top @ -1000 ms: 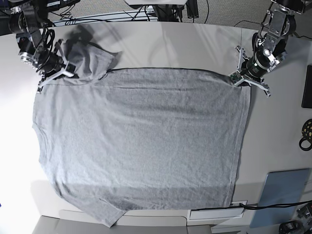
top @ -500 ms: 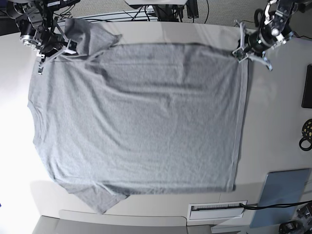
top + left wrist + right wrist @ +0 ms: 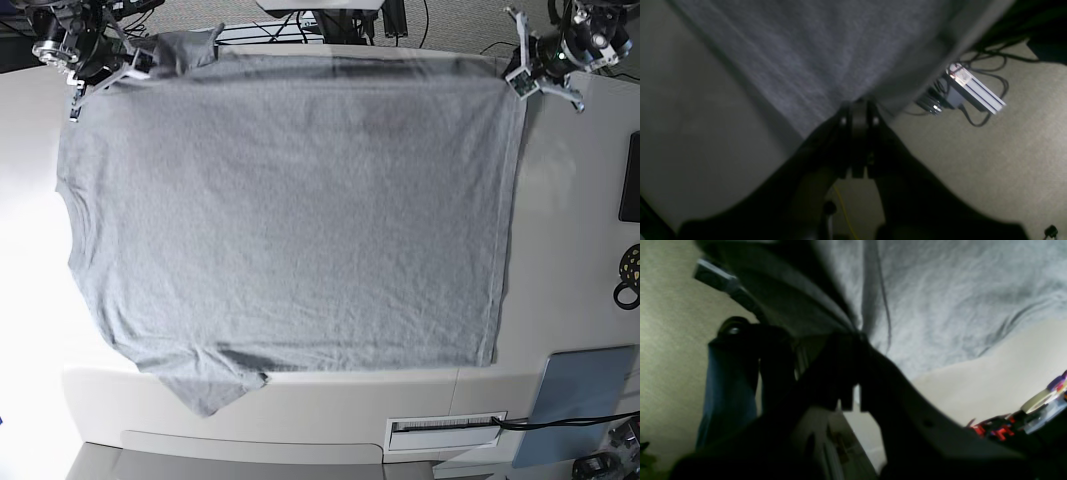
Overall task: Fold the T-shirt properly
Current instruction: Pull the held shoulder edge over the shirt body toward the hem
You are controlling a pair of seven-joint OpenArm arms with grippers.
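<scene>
The heather-grey T-shirt (image 3: pixel 290 210) is spread plain side up over most of the white table (image 3: pixel 575 200), with its far edge held up. One sleeve (image 3: pixel 205 385) hangs over the near edge and the other sleeve (image 3: pixel 185 45) is at the far left. My left gripper (image 3: pixel 522 78) is shut on the shirt's far right corner; in the left wrist view its fingers (image 3: pixel 857 113) pinch the cloth (image 3: pixel 806 50). My right gripper (image 3: pixel 128 68) is shut on the shirt's far left corner by the sleeve; in the right wrist view it (image 3: pixel 853 336) clamps bunched cloth (image 3: pixel 940 290).
A blue-grey pad (image 3: pixel 580 400) lies at the near right corner. A black ring-shaped object (image 3: pixel 630 275) and a dark slab (image 3: pixel 631 175) sit at the right edge. A white slotted plate (image 3: pixel 445 430) is at the front. Cables and a power strip (image 3: pixel 973 88) lie on the floor beyond the far edge.
Both grippers have pulled the shirt's far edge away from the camera toward the table's back edge. The shirt has slid as a whole toward the far edge, and its wrinkles have smoothed.
</scene>
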